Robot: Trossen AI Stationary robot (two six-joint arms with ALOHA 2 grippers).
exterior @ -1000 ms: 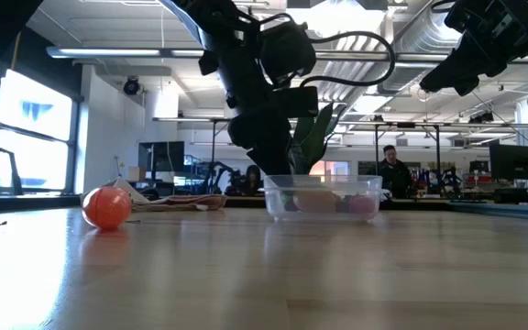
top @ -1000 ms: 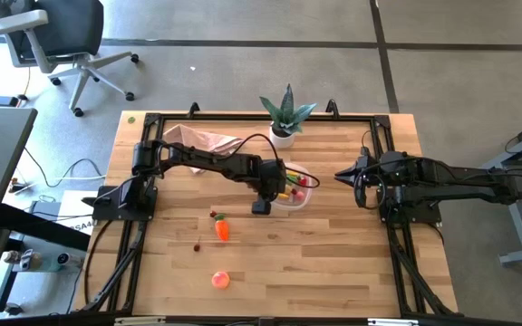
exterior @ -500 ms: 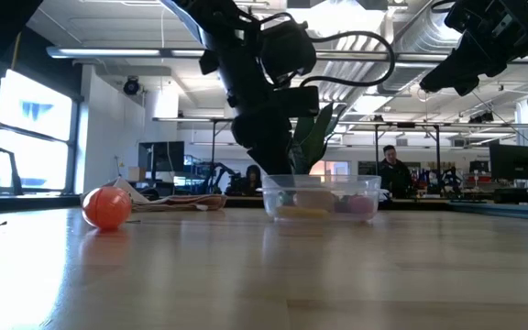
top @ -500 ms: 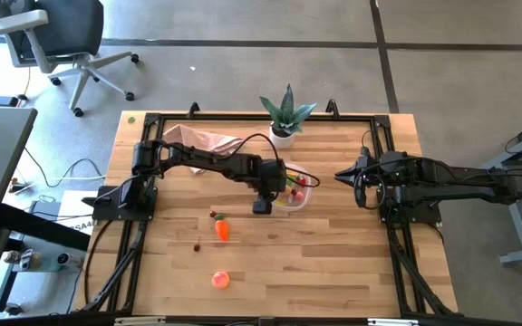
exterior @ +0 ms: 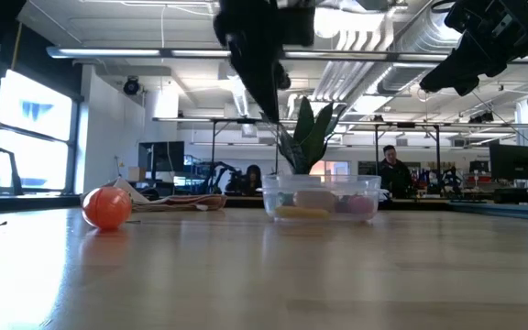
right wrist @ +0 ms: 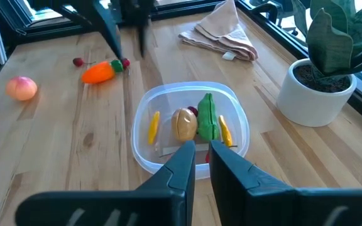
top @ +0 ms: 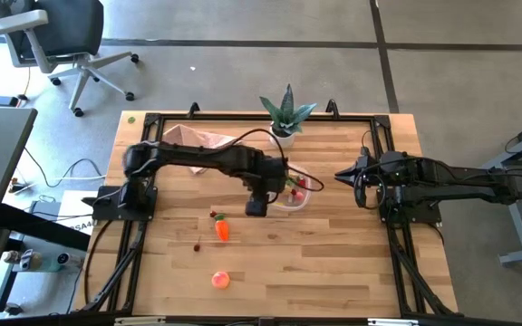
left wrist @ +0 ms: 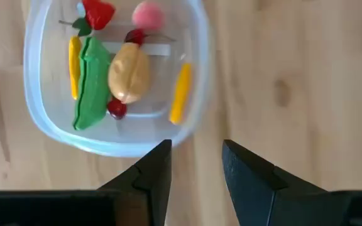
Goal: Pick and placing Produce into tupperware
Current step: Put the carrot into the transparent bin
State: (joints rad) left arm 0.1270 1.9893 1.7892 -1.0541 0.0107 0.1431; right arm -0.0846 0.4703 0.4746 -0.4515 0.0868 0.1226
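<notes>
On my overhead screen the potted plant (top: 285,116) stands at the bench's (top: 333,263) upper edge, a crumpled cloth (top: 202,138) lies upper left, and the carrot (top: 222,229) and peach (top: 220,280) sit loose below centre. The tupperware (top: 295,190) is at mid-frame, partly covered by the left arm, and the tiny dark bits near the carrot are too small for me to name. The left pincer (left wrist: 197,164) hangs empty just off the container's rim, fingers a little apart, with green pod (left wrist: 90,82), yellow strips (left wrist: 180,91) and red pieces inside; the right pincer (right wrist: 198,156) waits at right — narrowly parted, holding nothing.
</notes>
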